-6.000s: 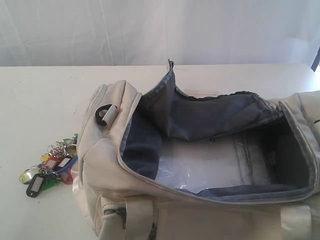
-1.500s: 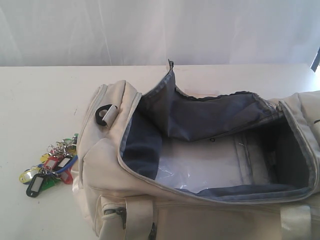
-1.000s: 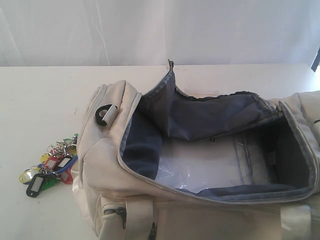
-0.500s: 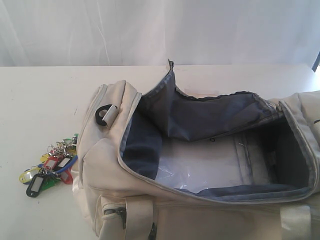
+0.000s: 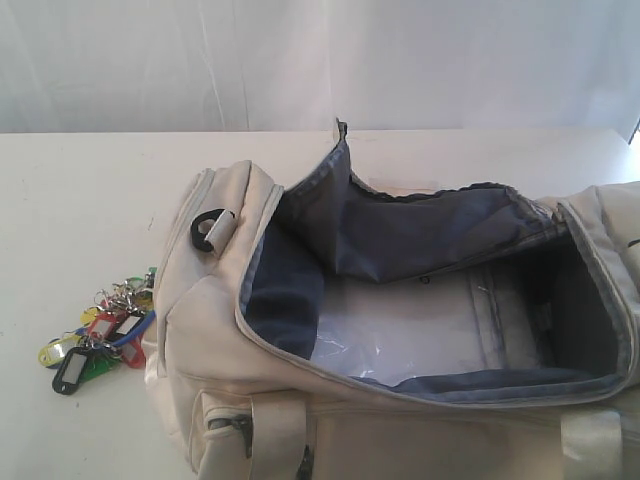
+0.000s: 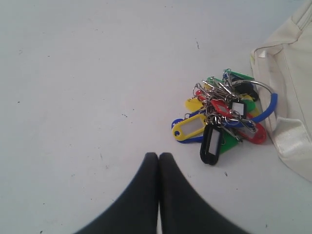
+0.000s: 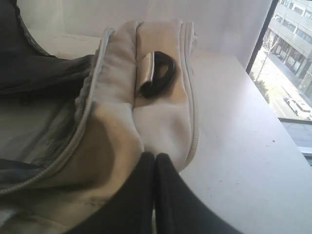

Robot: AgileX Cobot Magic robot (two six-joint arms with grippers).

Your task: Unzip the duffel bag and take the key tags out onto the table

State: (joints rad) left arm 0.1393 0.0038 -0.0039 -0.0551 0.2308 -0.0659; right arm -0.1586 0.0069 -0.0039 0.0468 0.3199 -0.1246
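Note:
The cream duffel bag (image 5: 230,330) lies on the white table (image 5: 80,200), unzipped, its grey lining (image 5: 400,230) and bare inside showing. The key tags (image 5: 100,330) lie in a coloured bunch on the table just left of the bag's end. In the left wrist view the key tags (image 6: 219,119) rest beside the bag's strap (image 6: 287,126), and my left gripper (image 6: 159,155) is shut and holds nothing, a short way from them. My right gripper (image 7: 155,155) is shut with nothing in it, close over the bag's other end (image 7: 161,107) near a black D-ring (image 7: 158,73). Neither gripper shows in the exterior view.
A white curtain (image 5: 320,60) hangs behind the table. In the right wrist view the table (image 7: 243,146) runs on to its edge by a window (image 7: 292,44). A black D-ring (image 5: 208,230) sits on the bag's left end.
A dark shape at the right edge of the exterior view has drawn almost out of sight. Bag and key tags have not moved.

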